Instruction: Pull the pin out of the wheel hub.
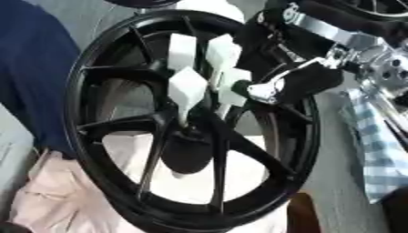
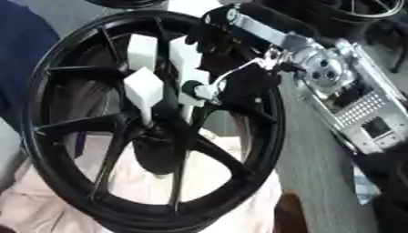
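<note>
Up close, a big black wheel (image 1: 191,123) with slanted spokes fills most of the view, standing tilted, its rim running from the upper left round to the bottom. At its middle sits the dark hub (image 1: 189,136), and behind the lower spokes shows a pale pinkish cloth (image 1: 56,200). The robot's right hand (image 1: 209,68) reaches in from the upper right, its black and silver arm (image 2: 318,63) crossing over the top of the rim. Four white blocks on pale stems stand around the hub, with the lowest one just above it. A thin pale stem runs from that block down to the hub; whether this is the pin, I cannot tell. So I cannot tell either whether the fingers have hold of anything. A silver finger of the hand with a dark round end is at the near right white block, near the upper spokes. To the far left lies something dark blue (image 1: 32,68), and at the right edge a blue and white checked cloth (image 1: 382,145) rests on the grey counter (image 2: 318,173).
</note>
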